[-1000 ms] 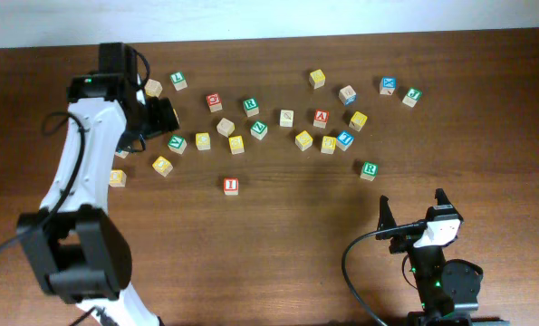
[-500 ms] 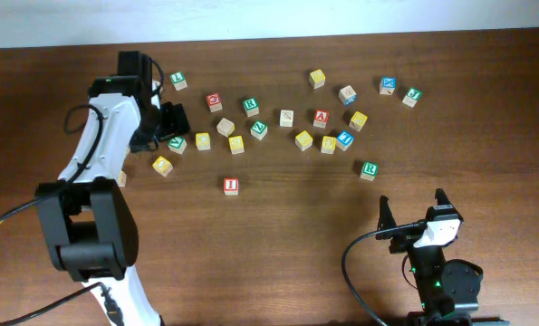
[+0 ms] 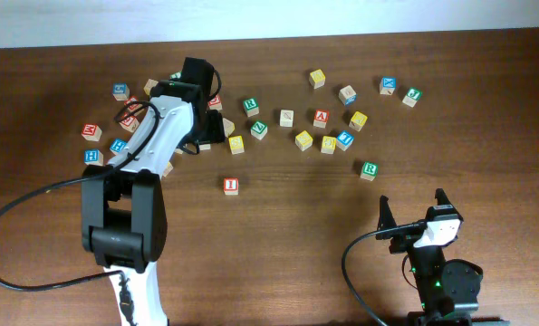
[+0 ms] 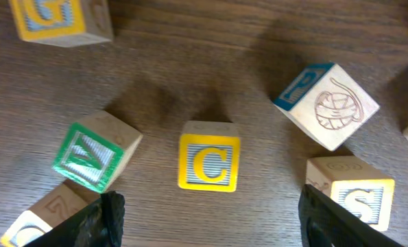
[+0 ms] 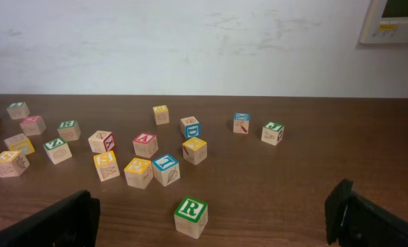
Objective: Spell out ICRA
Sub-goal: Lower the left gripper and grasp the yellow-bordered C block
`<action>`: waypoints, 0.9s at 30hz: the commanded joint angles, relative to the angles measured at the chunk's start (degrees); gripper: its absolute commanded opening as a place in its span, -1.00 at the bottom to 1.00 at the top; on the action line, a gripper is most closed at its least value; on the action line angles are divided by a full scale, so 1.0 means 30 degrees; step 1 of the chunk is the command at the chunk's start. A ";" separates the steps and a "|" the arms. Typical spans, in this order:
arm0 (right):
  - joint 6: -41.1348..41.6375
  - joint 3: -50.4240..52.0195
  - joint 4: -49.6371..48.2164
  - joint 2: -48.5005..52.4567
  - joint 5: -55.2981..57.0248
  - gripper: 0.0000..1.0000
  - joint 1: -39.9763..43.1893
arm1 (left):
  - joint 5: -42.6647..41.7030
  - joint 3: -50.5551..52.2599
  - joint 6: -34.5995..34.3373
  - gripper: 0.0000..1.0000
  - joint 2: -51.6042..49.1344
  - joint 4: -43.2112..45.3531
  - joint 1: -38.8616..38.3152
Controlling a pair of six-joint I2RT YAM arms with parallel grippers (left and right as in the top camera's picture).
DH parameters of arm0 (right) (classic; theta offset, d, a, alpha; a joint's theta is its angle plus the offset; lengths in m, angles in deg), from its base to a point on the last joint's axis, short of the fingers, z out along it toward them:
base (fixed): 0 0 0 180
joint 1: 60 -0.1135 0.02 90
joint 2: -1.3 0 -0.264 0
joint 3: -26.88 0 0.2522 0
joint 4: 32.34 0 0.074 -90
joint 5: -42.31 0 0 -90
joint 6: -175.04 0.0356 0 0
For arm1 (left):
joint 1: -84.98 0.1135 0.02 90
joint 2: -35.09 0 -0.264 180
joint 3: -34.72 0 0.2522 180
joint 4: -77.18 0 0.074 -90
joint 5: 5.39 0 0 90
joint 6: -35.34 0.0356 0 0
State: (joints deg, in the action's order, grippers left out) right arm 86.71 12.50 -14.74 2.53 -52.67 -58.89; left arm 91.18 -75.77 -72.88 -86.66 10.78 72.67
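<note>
Left jaws hang open by the yellow C cube (image 4: 209, 162); right jaws gape empty over the desk (image 3: 278, 254).

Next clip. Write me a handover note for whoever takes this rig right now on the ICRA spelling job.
Left end effector: open, empty, fingers either side of C, not touching it.
Right end effector: open, empty, near its base.
I lies alone, on the robot's side of the cluster. A sits in the cluster, R off its right end.
Done: no letters lined up; at most I is placed.
To do: grasp C, set it beside I, then R and A.
</note>
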 commanded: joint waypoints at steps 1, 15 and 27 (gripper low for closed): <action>0.0095 0.0102 0.0087 -0.0036 -0.0117 0.96 0.0138 | 0.0678 0.0058 -0.0189 0.48 -0.0117 0.0044 0.0138; 0.0095 0.0102 0.0087 -0.0036 -0.0124 0.97 0.0138 | 0.0605 0.0058 -0.0189 0.26 -0.1625 0.1064 0.0160; 0.0095 0.0102 0.0087 -0.0036 -0.0117 0.96 0.0138 | -0.0488 0.0073 -0.0182 0.06 -0.1923 0.1705 0.0663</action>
State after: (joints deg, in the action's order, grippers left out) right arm 86.71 12.50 -14.74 2.53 -52.67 -58.89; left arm 90.59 -75.57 -72.88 -91.17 15.94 74.42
